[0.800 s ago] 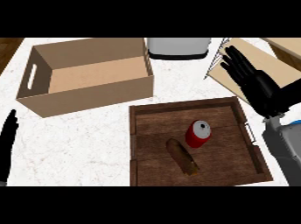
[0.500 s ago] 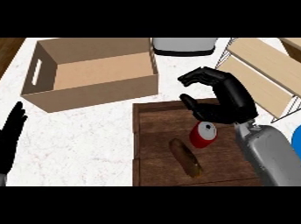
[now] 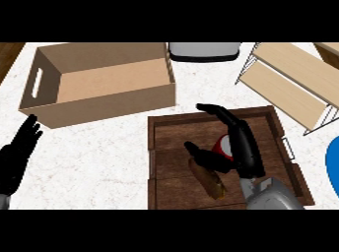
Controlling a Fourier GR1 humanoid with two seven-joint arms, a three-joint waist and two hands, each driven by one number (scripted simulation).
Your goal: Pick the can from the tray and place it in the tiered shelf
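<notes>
Your right hand (image 3: 241, 146) sits directly over the can (image 3: 220, 147) in the tray (image 3: 201, 120), thumb and fingers apart either side of it; the shelf (image 3: 296, 83) stands upper right.

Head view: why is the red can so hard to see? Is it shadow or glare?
Head view: neither; the right hand arches over the can, hiding all but a red and white patch. Head view: the light is even, with no glare on the counter or the tray.
</notes>
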